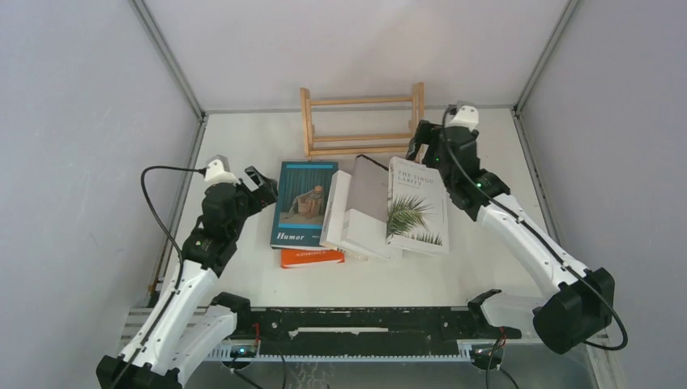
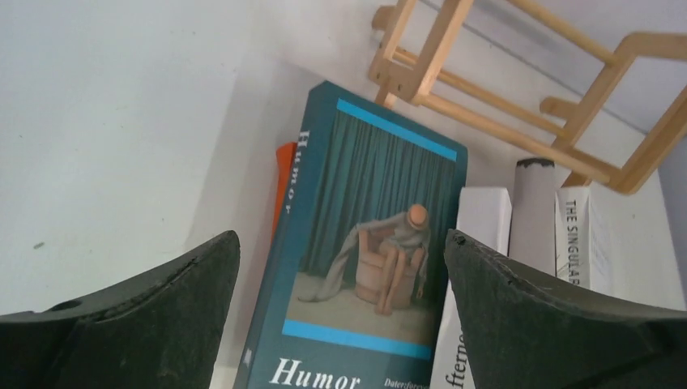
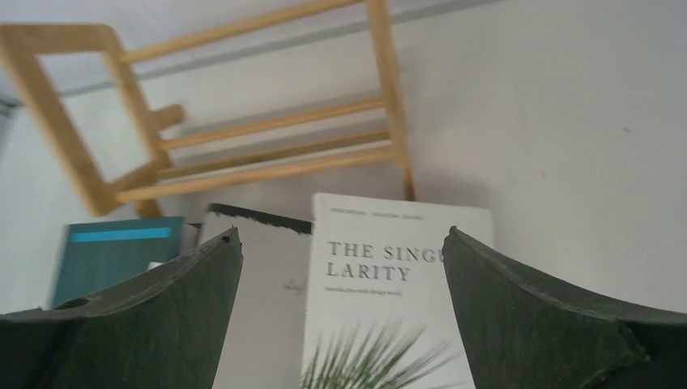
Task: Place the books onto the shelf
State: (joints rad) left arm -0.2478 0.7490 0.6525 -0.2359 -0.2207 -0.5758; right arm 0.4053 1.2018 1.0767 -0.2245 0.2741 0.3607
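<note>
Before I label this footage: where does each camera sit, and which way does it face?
Top external: above and behind the arms, looking down on the table; both arms, left gripper and right gripper, show.
Left wrist: on the left arm, facing Humor book and shelf; own fingers show.
Right wrist: on the right arm, facing The Singularity book and shelf; own fingers show.
Shared: all three show the shelf and Humor book.

I count five books: one teal book [image 1: 304, 203], one orange book [image 1: 312, 258], one plain white book [image 1: 337, 209], one grey book [image 1: 370, 185], one palm-leaf book [image 1: 417, 207]. One shelf [image 1: 360, 100]. My grippers number two: left gripper [image 1: 263, 185], right gripper [image 1: 417, 146].
</note>
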